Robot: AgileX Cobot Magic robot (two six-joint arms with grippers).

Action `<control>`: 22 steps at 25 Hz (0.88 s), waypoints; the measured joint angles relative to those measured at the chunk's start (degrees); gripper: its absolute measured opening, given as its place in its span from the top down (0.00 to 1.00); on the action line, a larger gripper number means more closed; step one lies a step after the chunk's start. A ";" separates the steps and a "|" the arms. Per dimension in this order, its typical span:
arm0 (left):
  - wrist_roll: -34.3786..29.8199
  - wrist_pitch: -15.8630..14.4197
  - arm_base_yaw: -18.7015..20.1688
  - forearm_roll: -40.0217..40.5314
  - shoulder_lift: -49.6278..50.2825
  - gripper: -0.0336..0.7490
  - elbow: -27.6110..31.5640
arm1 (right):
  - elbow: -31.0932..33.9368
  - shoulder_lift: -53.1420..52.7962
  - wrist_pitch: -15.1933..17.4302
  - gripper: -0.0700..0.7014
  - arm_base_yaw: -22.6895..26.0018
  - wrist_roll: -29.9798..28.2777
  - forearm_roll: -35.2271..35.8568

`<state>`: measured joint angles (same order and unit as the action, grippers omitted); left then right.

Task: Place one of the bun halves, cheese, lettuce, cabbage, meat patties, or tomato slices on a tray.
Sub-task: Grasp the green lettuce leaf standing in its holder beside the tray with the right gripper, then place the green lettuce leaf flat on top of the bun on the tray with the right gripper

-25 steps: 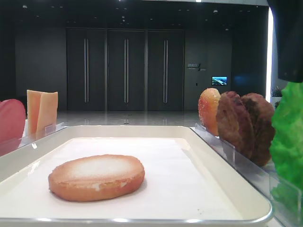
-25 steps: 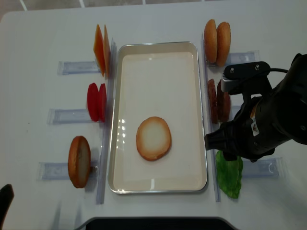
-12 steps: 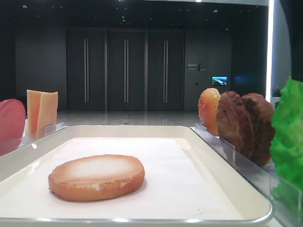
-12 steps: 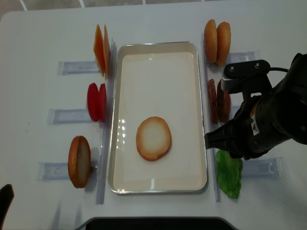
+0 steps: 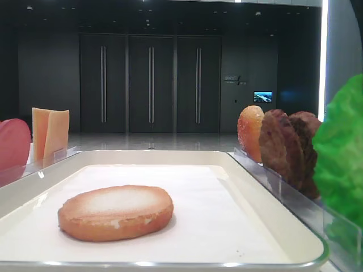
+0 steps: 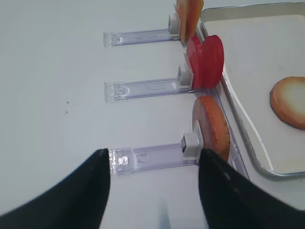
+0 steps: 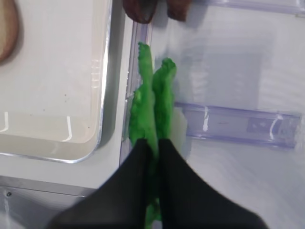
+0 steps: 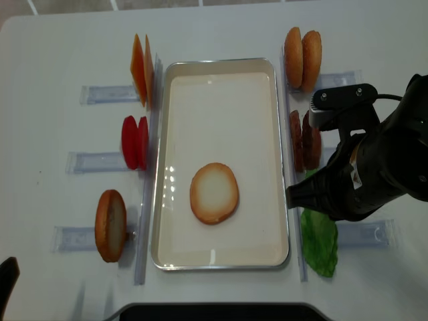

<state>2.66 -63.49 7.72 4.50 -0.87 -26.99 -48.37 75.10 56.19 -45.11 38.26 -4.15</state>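
right gripper (image 7: 153, 148) fingers pinched together on lettuce (image 7: 155, 100); left gripper (image 6: 152, 167) fingers spread.

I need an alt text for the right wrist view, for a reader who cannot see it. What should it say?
The right gripper is shut on the green lettuce, which stands on edge beside the tray. A clear plastic holder lies on the white table to the right of the leaf, and the two meat patties show at the top edge.

Four bun halves (image 8: 214, 193), two cheese (image 8: 140, 69), two tomato slices (image 8: 134, 142), two meat patties (image 8: 304, 140).
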 joint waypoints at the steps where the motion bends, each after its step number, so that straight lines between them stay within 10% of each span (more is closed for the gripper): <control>1: 0.00 0.00 0.00 0.00 0.00 0.38 0.00 | -0.13 -0.06 0.39 0.88 0.00 0.00 0.33; 14: 0.00 0.00 0.00 0.00 0.00 0.38 0.00 | -11.70 -5.71 12.79 0.88 -6.90 4.11 0.84; 19: 0.00 0.00 0.00 0.00 0.00 0.38 0.00 | -12.04 -5.71 12.06 0.88 -8.50 4.40 1.13; 22: 0.00 0.00 0.00 0.00 0.00 0.38 0.00 | -12.04 -5.71 5.77 0.88 -8.55 2.14 4.15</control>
<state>2.66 -63.49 7.72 4.50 -0.87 -26.99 -60.40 69.39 61.96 -53.66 40.40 0.00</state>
